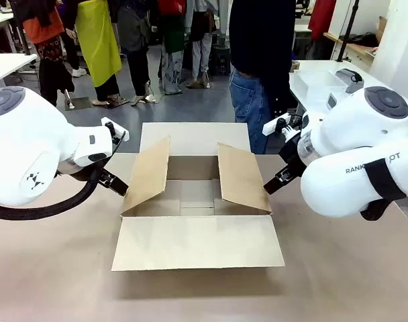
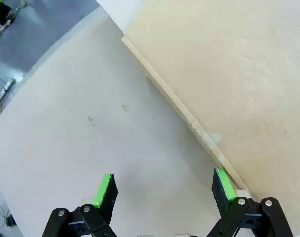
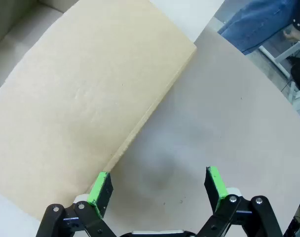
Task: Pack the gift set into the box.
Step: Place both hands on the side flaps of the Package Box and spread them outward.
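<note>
Right now the box (image 1: 197, 243) sits open in the middle of the table (image 1: 49, 275), with its near flap lying flat toward me and its two side flaps standing at a slant. My left hand (image 2: 164, 186) hangs just outside the left flap (image 2: 229, 74), spread wide and holding nothing, one green pad (image 2: 223, 183) right at that flap's edge. My right hand (image 3: 157, 183) is placed the same way at the right flap (image 3: 81, 98), equally wide and empty. The risk I see is in pressing on these flaps. If I push one inward, it could fold over the opening and leave no way in for the gift set. If I push harder on one side than the other, the light box may slide or twist on the table, or the cardboard may crease. I cannot tell whether my pads actually touch the flaps or only sit beside them. The standing flaps and near wall hide much of the box floor, so I cannot say what lies there. A person (image 1: 258, 67) stands at the far side, cut off at the top edge.
</note>
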Available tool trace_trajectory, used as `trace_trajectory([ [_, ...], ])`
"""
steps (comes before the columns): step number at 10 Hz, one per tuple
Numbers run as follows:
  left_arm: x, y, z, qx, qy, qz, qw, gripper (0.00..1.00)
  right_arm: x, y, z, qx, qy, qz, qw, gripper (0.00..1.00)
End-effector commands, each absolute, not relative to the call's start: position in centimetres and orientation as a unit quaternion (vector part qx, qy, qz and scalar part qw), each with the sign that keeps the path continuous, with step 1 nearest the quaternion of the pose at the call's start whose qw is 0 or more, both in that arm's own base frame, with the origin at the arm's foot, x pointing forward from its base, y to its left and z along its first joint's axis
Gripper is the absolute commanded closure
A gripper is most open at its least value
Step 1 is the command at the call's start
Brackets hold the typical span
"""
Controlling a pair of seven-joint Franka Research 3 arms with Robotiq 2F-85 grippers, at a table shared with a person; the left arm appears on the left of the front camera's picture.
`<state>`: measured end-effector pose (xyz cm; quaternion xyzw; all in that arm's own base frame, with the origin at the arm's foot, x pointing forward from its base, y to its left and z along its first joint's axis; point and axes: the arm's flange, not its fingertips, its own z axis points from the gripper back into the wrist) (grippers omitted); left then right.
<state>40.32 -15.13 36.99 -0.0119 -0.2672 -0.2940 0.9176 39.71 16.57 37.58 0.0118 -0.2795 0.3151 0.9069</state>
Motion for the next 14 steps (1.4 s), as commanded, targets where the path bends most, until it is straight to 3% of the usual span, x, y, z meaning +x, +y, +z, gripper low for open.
trace_trajectory([
  [1,40.31,-15.17,37.01,-0.012,-0.268,-0.294,0.917,0.0,39.71,16.57,37.58,0.012,-0.279,0.315,0.907,0.0],
  [14,40.31,-15.17,37.01,-0.012,-0.268,-0.294,0.917,0.0,39.71,16.57,37.58,0.012,-0.279,0.315,0.907,0.0],
])
